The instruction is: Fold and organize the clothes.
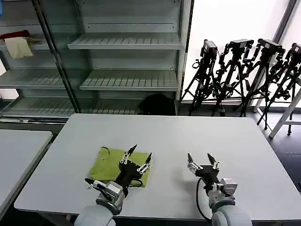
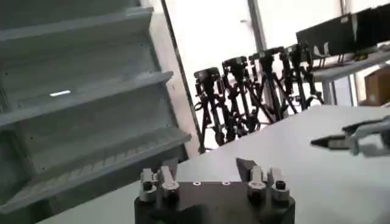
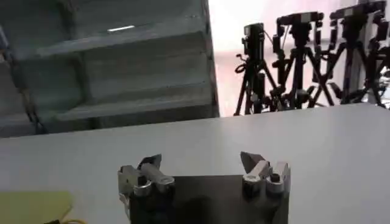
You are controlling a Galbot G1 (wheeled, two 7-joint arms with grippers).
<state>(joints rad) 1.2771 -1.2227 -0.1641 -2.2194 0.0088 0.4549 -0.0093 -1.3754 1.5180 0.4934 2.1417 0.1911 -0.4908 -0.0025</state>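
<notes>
One lime-green T-shirt [image 1: 114, 165] lies folded into a compact rectangle on the white table [image 1: 169, 132], toward the table's near edge and left of its middle; a corner of it also shows in the right wrist view [image 3: 33, 206]. Two grippers are raised over the table. The left gripper [image 1: 140, 157] hangs directly above the T-shirt's right-hand part, its two pointed fingers spread wide apart with nothing between them; its own camera shows the same spread fingers [image 2: 164, 173] against the table and shelving. The right gripper [image 1: 201, 160] sits to the right of the T-shirt, well apart from it, over bare tabletop, also spread wide and empty; it appears from its own wrist camera [image 3: 201, 161] too. Beyond the table stands a pale metal shelving unit [image 1: 127, 47], with one cream cloth [image 1: 19, 47] and one red cloth [image 1: 15, 35] on a left shelf. Right of the shelving, several black camera tripods [image 1: 244, 70] are clustered by the window.
</notes>
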